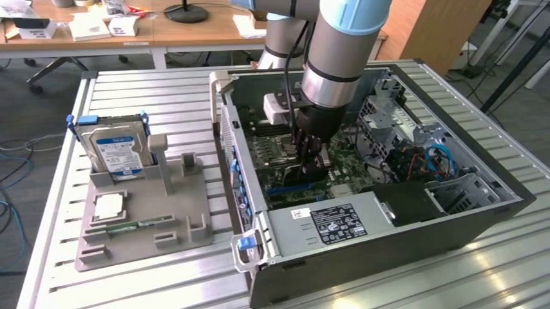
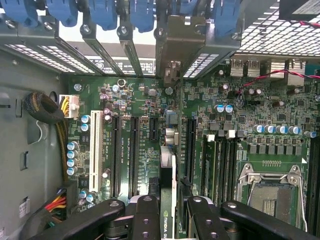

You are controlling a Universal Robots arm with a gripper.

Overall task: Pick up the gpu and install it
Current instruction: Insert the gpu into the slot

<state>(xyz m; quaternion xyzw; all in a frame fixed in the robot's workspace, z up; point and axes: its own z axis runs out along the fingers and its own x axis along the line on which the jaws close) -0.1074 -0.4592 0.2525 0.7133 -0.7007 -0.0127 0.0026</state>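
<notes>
Black jointed pincer (image 1: pixel 311 156) lowered inside the open grey metal computer case (image 1: pixel 481 222), pinching the gpu (image 2: pixel 168 192), a thin flat card seen edge-on and upright between the fingers (image 2: pixel 146 220), just above the green motherboard (image 2: pixel 145 140) with long black slots. Silver hard drive (image 1: pixel 116 149) upright in grey holder (image 1: pixel 146 222) on ribbed metal tabletop (image 1: pixel 138 87)

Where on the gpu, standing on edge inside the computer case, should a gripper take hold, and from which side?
Grip the gpu by its upper long edge, coming from above through the case's open side. It stands edge-on over the motherboard, so only its flat faces offer fingers purchase.
</notes>
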